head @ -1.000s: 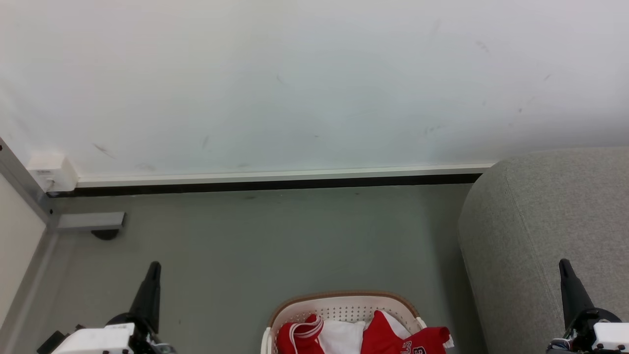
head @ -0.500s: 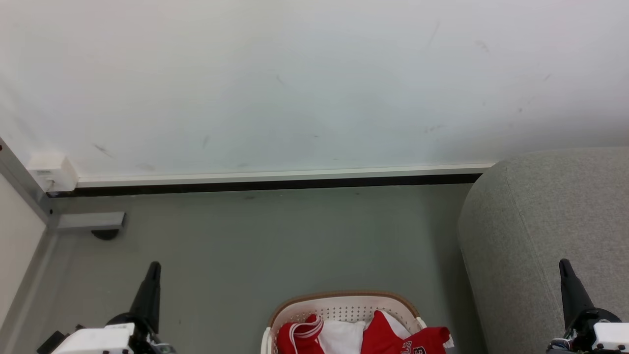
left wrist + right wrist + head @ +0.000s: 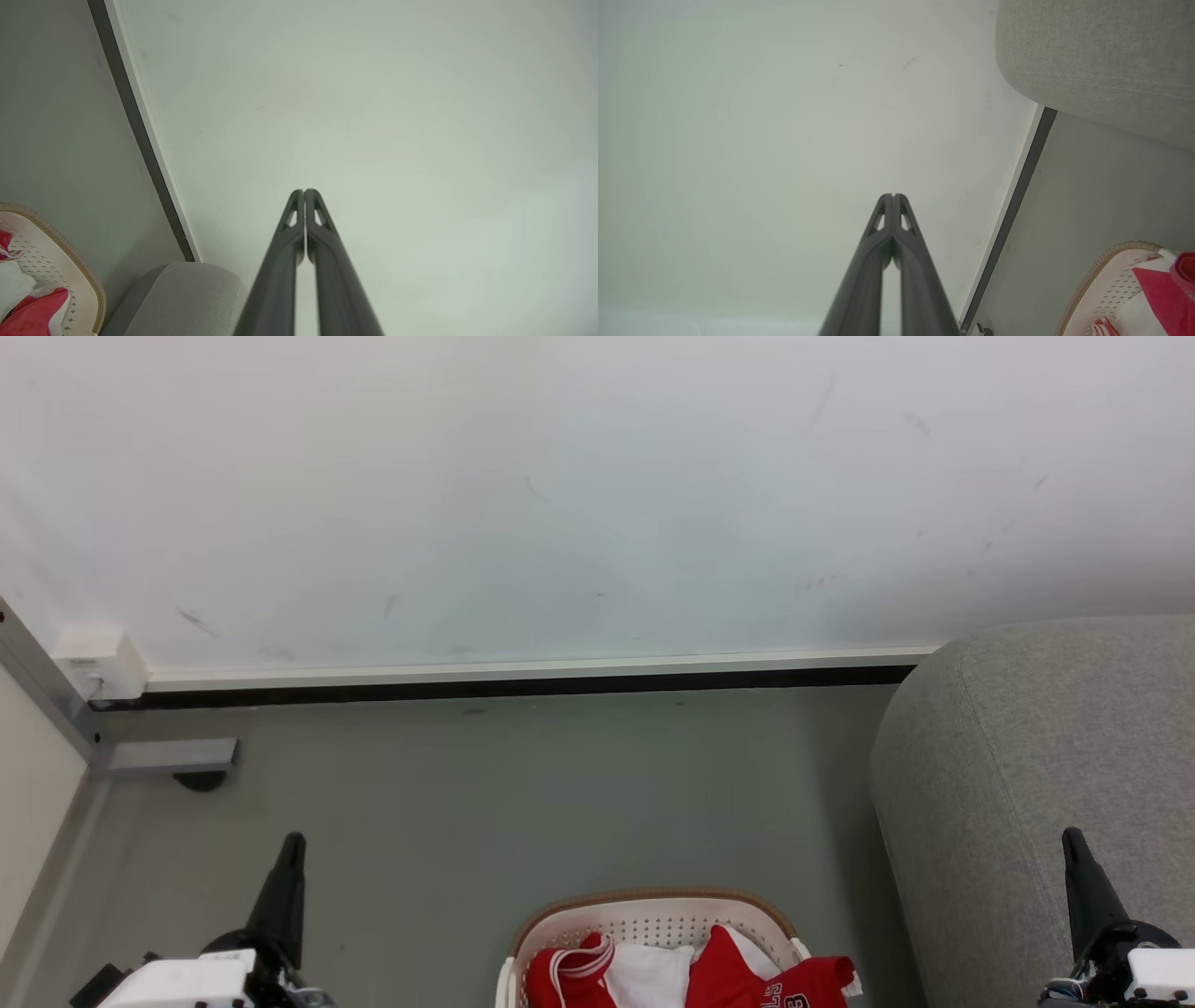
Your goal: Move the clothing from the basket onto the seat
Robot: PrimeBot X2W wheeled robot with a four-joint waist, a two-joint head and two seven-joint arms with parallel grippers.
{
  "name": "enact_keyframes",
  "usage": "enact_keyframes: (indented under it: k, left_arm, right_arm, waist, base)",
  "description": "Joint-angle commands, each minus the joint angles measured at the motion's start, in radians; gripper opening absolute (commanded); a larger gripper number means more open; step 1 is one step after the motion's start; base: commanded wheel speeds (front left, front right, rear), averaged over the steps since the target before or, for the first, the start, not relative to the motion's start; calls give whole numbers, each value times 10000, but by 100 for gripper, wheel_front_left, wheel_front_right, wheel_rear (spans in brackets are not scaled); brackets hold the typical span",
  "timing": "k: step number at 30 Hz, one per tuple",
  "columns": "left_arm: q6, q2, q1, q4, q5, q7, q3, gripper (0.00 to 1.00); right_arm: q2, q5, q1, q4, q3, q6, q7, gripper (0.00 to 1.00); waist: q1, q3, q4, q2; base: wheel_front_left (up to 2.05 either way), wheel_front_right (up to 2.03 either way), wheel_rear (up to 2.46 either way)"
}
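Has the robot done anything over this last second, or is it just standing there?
Nothing has visibly moved. The left pincer and right pincer stay shut and empty, low at either side. The red clothing still lies in the basket, on the floor beside the grey seat.

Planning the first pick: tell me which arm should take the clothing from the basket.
Right, probably: the right gripper hovers by the seat, and the clothing spills over the basket rim on that side.
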Motion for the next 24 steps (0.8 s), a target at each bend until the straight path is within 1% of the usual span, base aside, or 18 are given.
enact_keyframes:
  k: [1,24]
  left_arm:
    - [-65,74,-77,8,-142,45,19,0]
    - [-65,74,-76,8,-142,44,19,0]
  right_arm:
    - [-1,-66,-101,15,-40,-21,43,0]
    - [0,-67,-101,15,-39,-21,43,0]
  waist:
    - [0,0,0,-1]
    - [0,0,0,-1]
  base:
    - [0,0,0]
    - [0,0,0]
